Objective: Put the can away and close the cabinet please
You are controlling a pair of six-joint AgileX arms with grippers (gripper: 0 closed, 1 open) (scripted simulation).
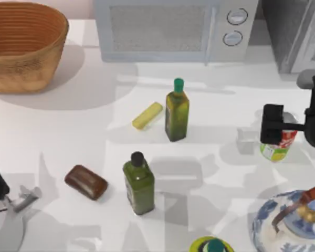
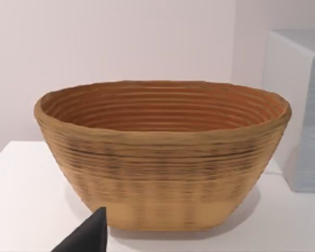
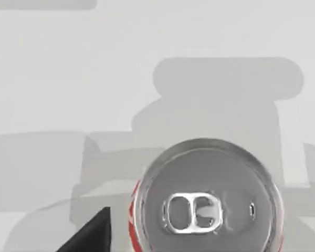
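Small red-white drink can upright on white table, right hand directly above, grip state unclear. Not stowed; dark grey cabinet closing pending. Left arm parked.

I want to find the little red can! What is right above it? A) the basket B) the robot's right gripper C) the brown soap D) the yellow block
B. In the top view the right gripper sits right over the can on the table's right side, and the right wrist view looks straight down on the can's silver top, while the basket is far off at the left.
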